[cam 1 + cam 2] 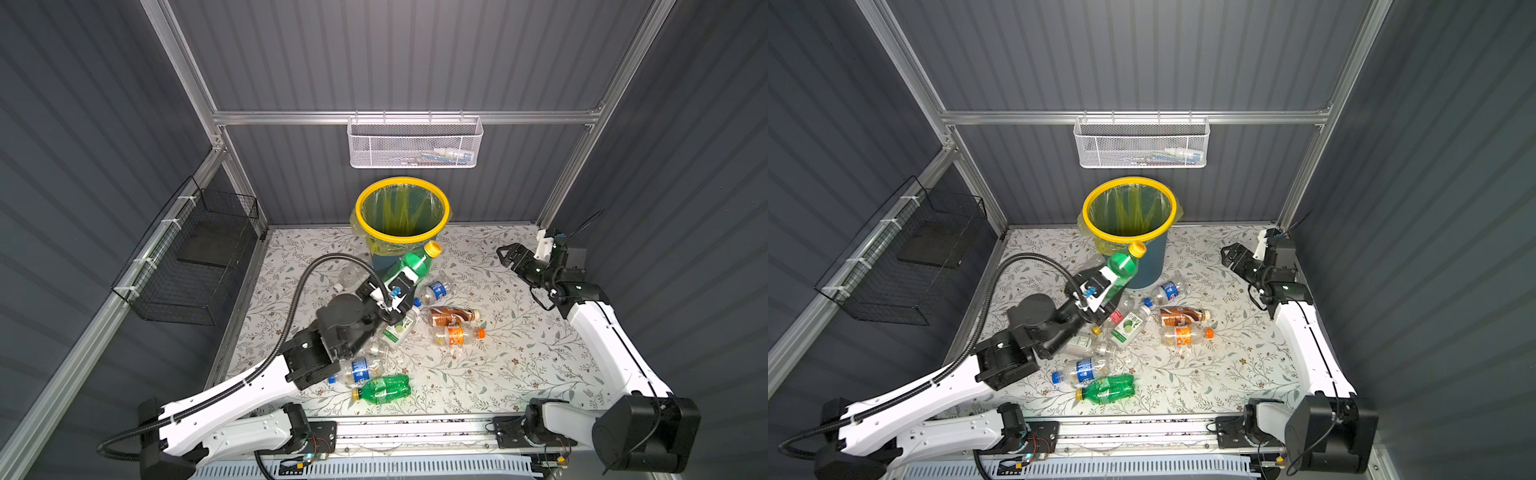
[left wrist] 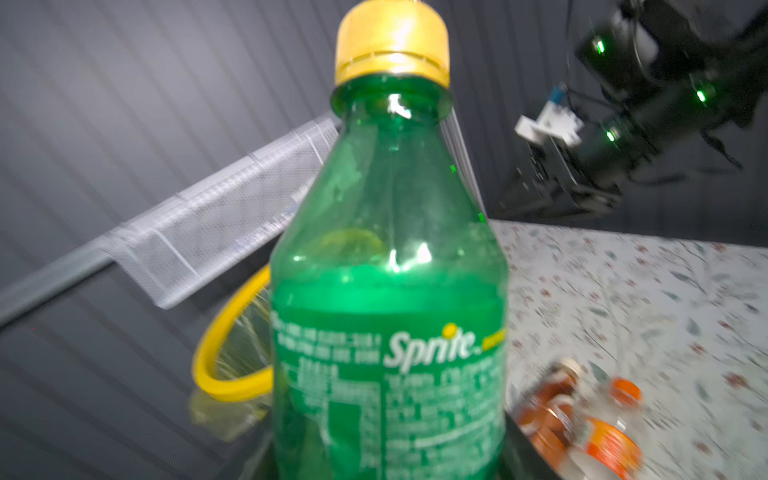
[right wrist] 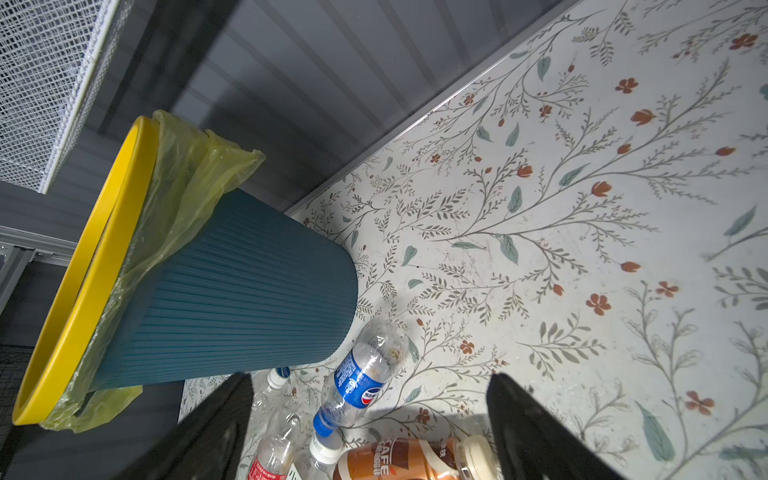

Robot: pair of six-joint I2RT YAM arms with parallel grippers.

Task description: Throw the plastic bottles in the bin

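Observation:
My left gripper (image 1: 400, 283) is shut on a green Sprite bottle (image 1: 412, 262) with a yellow cap (image 2: 392, 41). It holds the bottle tilted above the table, just in front of the bin's yellow rim (image 1: 402, 240). The bin (image 3: 232, 291) is dark teal with a yellow-green liner. Several plastic bottles lie on the table: a blue-labelled one (image 1: 436, 291), a brown one (image 1: 451, 316), an orange one (image 1: 457, 336), a green-white-labelled one (image 1: 399, 328) and a crushed green one (image 1: 384, 388). My right gripper (image 1: 505, 255) hangs open and empty at the far right.
A white mesh basket (image 1: 415, 145) hangs on the back wall above the bin. A black wire basket (image 1: 195, 266) is fixed to the left wall. Aluminium frame posts and dark panels close in the floral table (image 1: 519, 353) on three sides.

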